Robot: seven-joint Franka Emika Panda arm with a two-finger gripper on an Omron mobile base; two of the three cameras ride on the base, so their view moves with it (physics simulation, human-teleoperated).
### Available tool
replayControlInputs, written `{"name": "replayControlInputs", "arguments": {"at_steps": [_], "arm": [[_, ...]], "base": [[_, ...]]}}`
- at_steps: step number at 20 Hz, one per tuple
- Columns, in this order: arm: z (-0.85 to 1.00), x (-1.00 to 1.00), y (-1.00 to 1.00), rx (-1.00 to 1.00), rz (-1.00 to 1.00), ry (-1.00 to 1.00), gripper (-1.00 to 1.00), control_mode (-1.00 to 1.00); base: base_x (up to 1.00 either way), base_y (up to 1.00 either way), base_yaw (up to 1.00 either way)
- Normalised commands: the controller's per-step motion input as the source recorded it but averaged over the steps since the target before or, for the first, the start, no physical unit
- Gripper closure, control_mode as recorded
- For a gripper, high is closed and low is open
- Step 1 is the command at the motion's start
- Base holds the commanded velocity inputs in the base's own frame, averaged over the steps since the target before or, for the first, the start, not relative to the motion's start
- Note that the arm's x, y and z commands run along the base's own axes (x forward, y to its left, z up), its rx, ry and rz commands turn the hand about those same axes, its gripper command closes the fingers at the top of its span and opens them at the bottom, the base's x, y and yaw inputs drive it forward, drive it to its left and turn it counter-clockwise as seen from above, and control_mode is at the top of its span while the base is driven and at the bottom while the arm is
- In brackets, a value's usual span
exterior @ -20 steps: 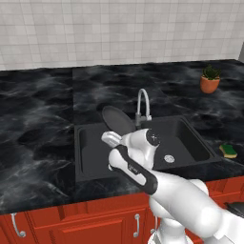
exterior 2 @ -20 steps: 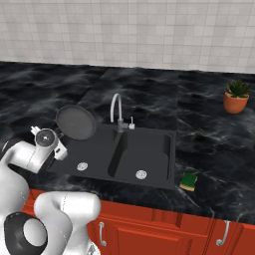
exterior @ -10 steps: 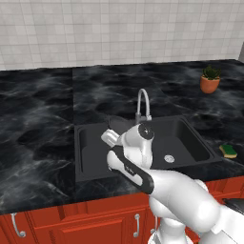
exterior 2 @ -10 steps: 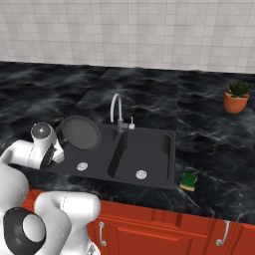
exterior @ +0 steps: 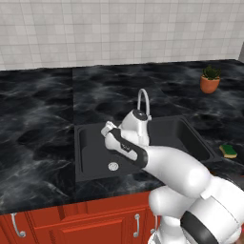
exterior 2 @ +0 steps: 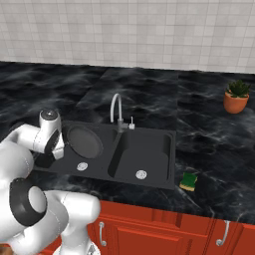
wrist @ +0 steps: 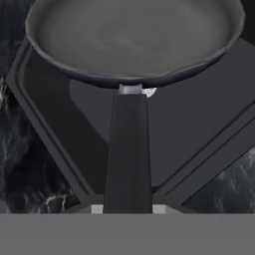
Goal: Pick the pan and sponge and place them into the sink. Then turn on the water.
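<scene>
While the gripper stays clamped on its long handle, the pan, rigid and front-heavy toward twelve o'clock, hangs over the sink, likely prone to tipping.

No readable text, labels, brands or numbers, as far as visible

The white arm reaches forward and low, its gripper clamped shut.

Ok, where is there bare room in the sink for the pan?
The black double-basin sink has both basins bare except their round silver drains. The shut gripper holds the dark grey frying pan over the left basin; its far edge near the silver arched faucet is tight.
</scene>
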Motion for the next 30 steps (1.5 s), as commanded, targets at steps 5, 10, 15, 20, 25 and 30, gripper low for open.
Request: {"name": "replayControlInputs", "arguments": {"at_steps": [5,10,15,20,25,30], "arm": [[0.0,0.2,0.0,0.03,-0.01,0.17,1.0,-1.0],[-0.14,0.01,-0.03,-0.02,0.0,0.02,1.0,-1.0],[-0.37,0.07,-0.28,-0.2,0.0,0.0,1.0,-1.0],[-0.49,0.09,-0.44,-0.28,0.0,0.0,1.0,-1.0],[-0.59,0.15,-0.36,-0.24,0.0,0.0,1.0,-1.0],[-0.77,0.05,-0.23,-0.16,0.0,-0.02,1.0,-1.0]], "base": [[0.0,0.0,0.0],[0.0,0.0,0.0],[0.0,0.0,0.0],[0.0,0.0,0.0],[0.0,0.0,0.0],[0.0,0.0,0.0]]}}
